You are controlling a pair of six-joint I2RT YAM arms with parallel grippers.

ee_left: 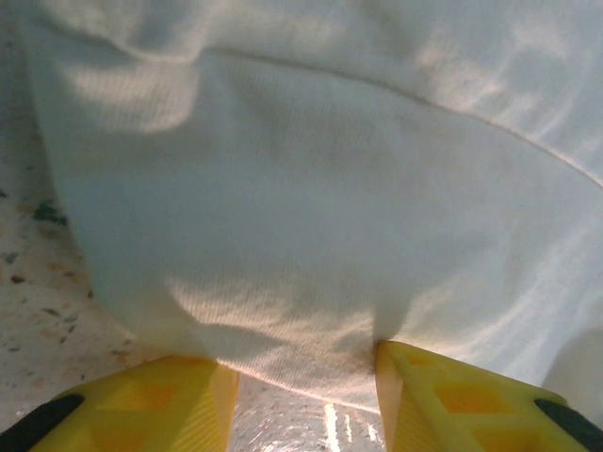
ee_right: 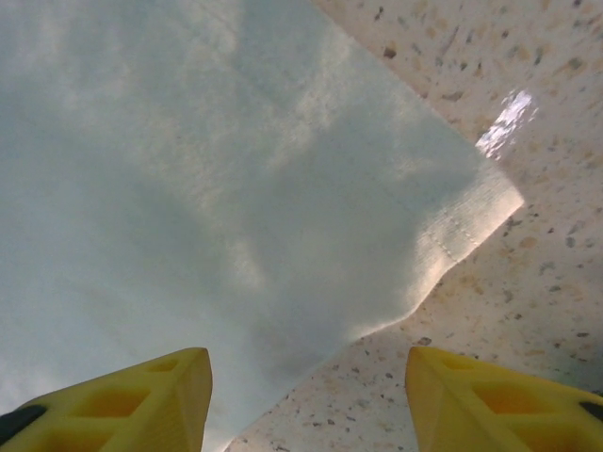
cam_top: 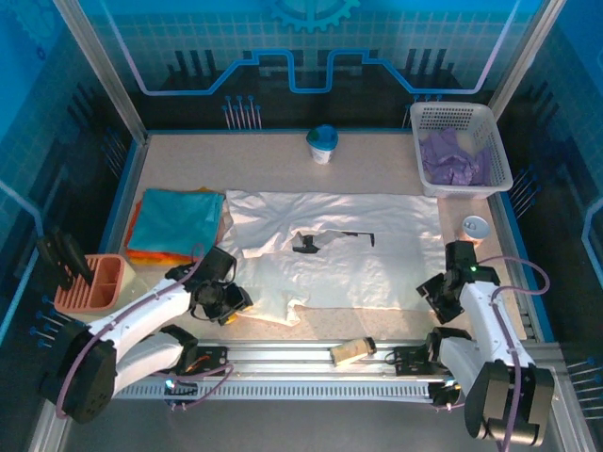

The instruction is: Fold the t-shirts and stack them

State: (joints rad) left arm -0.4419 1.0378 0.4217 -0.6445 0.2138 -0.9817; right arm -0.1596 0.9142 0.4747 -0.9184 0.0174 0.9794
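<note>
Two tools, both spread. Left tool [ee_left: 306,400] straddles the near-left hem of the soft white cloth t-shirt [cam_top: 358,254], which lies flat mid-tabletop [cam_top: 377,160]. Right tool [ee_right: 309,400] hangs over its near-right corner. Seat each hem deep between the jaws before you close, then lift evenly.

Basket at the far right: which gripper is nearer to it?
Right. The right gripper is at the near right corner of the white shirt, on the same side as the basket; the left gripper is at the shirt's near left edge, diagonally opposite.
</note>
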